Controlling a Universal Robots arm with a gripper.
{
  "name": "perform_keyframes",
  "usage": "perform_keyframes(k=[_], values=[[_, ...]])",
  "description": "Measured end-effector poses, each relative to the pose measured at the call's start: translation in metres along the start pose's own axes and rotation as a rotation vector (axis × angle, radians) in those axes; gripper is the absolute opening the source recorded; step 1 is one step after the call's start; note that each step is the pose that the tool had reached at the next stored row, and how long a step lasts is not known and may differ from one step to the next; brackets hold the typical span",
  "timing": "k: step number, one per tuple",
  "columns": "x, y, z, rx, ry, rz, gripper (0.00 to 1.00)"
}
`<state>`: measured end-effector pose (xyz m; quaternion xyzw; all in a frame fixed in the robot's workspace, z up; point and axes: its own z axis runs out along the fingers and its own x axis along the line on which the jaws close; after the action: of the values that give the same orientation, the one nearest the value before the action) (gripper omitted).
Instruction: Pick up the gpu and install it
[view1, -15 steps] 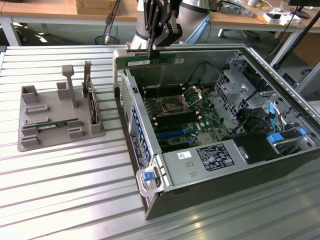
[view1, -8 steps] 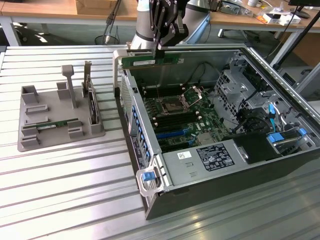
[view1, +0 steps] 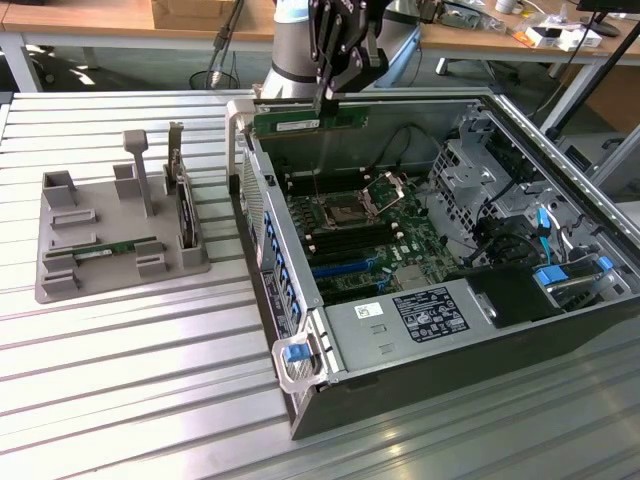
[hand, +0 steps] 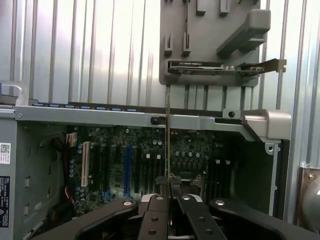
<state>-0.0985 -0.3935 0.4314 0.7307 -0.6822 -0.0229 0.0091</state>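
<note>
My gripper (view1: 328, 98) hangs over the back left corner of the open computer case (view1: 322, 352), shut on a memory stick (view1: 305, 122). The memory stick is a long thin green board stick with a white label, held level on its long edge above the motherboard (view1: 360, 235). In the wrist view the memory stick (hand: 167, 140) appears edge-on as a thin line running out from between the black fingers (hand: 152, 220), and my gripper (hand: 169, 187) is over the motherboard slots (hand: 127, 160).
A grey holder (view1: 60, 270) stands on the ribbed metal table at the exterior view's left. It carries another green stick (view1: 118, 247) and a dark upright card with a metal bracket (view1: 185, 210), also seen in the wrist view (hand: 220, 67). The case walls rise around the motherboard.
</note>
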Motion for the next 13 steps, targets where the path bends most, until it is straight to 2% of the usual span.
perform_keyframes(k=[13], values=[[0.001, -0.0199, -0.0009, 0.0000, 0.0000, 0.000, 0.12]])
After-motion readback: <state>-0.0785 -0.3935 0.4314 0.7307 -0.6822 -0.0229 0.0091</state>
